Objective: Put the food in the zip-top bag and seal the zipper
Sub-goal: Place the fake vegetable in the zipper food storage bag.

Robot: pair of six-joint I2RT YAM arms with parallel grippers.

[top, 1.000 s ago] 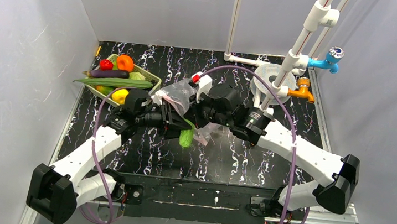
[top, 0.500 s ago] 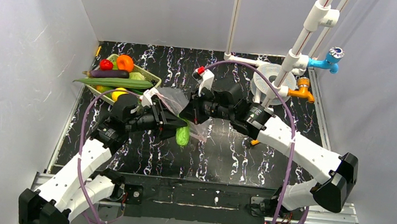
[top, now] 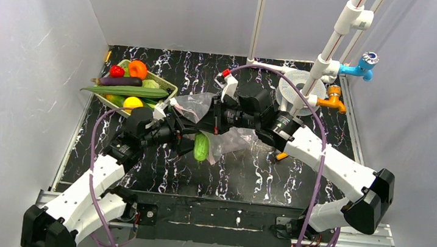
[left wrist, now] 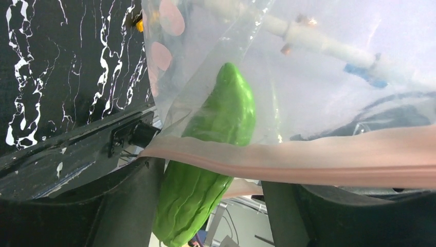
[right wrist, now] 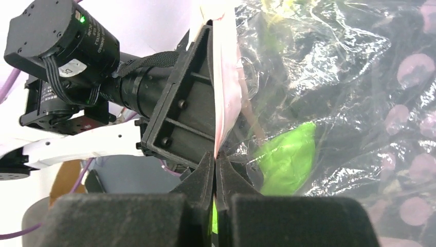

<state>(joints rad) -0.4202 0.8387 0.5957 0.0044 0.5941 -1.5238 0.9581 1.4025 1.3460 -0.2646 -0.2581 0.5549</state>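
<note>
Your right gripper [right wrist: 214, 167] has its fingertips pinched tight on the pinkish zipper [right wrist: 225, 92]. In the right wrist view the strip runs from the pinch straight up toward 12 o'clock. The zip-top bag [right wrist: 349, 77] spreads crumpled at 3 o'clock of that strip, clear plastic with pale dots. The green cucumber [right wrist: 288, 157] shows through the plastic just at 3 o'clock of the fingertips. Your left gripper [left wrist: 208, 172] has its jaws apart with the cucumber between them, far end under the zipper and inside the bag, near end outside the mouth. The cucumber touches the finger [left wrist: 128, 206] at 9 o'clock, but a gap shows toward the 3 o'clock finger, so you cannot tell whether it is gripped or only resting there. The zipper lies across both left fingertips. From above, the two grippers meet over the black marbled table [top: 247, 178], bag bunched between them, cucumber pointing to 6 o'clock. The rest of the food sits in the pale green basket [top: 173, 90] at 10 o'clock, well apart: a red piece [top: 117, 71], an orange piece [top: 138, 69], the purple eggplant [top: 119, 80] and a yellow piece [top: 133, 102].
</note>
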